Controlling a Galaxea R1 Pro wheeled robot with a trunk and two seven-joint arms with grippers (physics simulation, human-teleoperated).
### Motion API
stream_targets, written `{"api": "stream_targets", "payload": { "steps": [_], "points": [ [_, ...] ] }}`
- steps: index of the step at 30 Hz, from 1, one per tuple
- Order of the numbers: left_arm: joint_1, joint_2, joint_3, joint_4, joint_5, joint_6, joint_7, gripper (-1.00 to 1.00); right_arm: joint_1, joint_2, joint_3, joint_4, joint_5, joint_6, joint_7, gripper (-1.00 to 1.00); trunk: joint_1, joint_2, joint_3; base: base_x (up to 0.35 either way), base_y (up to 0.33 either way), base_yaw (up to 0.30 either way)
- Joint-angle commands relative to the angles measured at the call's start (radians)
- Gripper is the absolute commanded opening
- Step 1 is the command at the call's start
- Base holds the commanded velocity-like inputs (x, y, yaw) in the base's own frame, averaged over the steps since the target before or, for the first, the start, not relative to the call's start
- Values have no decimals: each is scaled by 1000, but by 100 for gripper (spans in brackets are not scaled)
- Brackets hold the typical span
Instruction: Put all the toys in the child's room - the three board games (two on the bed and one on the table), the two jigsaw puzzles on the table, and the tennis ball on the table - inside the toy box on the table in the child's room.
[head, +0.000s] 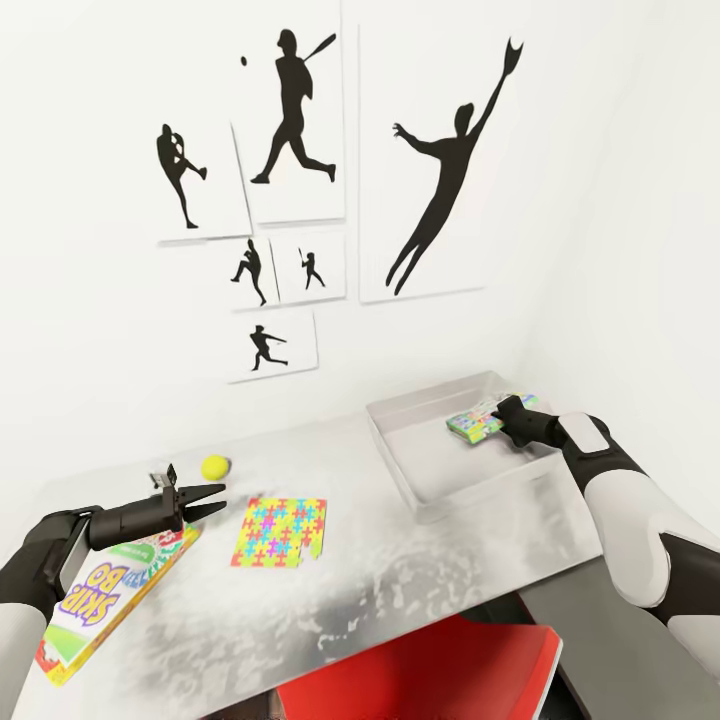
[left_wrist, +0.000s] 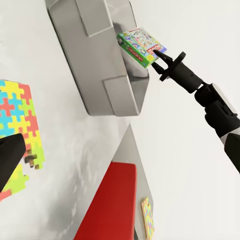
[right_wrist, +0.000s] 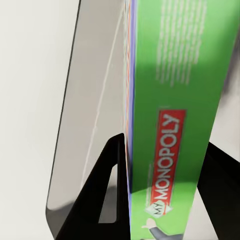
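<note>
The right gripper is clamped on the green-edged board game, a finger on each broad face as the right wrist view shows, and holds it over the far part of the toy box, which stands at the right end of the table; the box looks held clear of the bin's floor, not resting — so the sound course, I judge, is to lower it until it is well inside the rim, level it, and only then part the fingers; let go too high or tilted and it may catch the wall and tip out. The left gripper hangs with its fingers spread open and empty, just beside the tennis ball, above the Skip-Bo game; a jigsaw puzzle lies flat nearby.
</note>
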Motion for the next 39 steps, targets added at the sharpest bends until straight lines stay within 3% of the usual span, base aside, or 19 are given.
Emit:
{"api": "stream_targets", "payload": {
  "steps": [1,16,39],
  "points": [
    [-1,0,0,0,0,11,-3,100,-1,0,-5,-1,-9,5,-6,-100,1,-2,-4,0,0,0],
    [-1,2,1,-1,-1,11,-3,100,-1,0,-5,-1,-12,0,-56,-100,1,-2,-28,0,0,0],
    [-1,0,0,0,-1,9,-2,100,-3,0,-9,-2,-28,-1,-57,-100,1,-2,-30,0,0,0]
  ]
}}
